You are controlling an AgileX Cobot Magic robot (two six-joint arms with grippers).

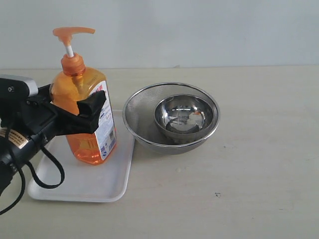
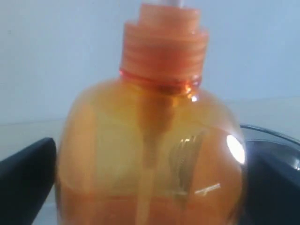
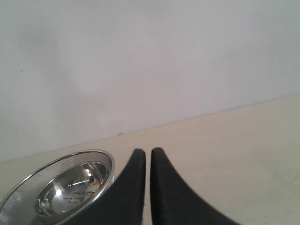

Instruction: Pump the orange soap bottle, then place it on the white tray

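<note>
On the white tray (image 1: 89, 183) stands the orange soap bottle (image 1: 85, 143); left arm level — left fingers (image 1: 92, 106) flank it, grip unclear; right fingers (image 3: 136, 187) clenched.

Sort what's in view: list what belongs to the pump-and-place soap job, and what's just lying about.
Belongs to the job:
- orange soap bottle, standing on the tray
- white tray
- left gripper, jaws either side of the bottle

Just lying about:
- steel mesh strainer, beside the tray
- small steel bowl, sitting inside the strainer
</note>
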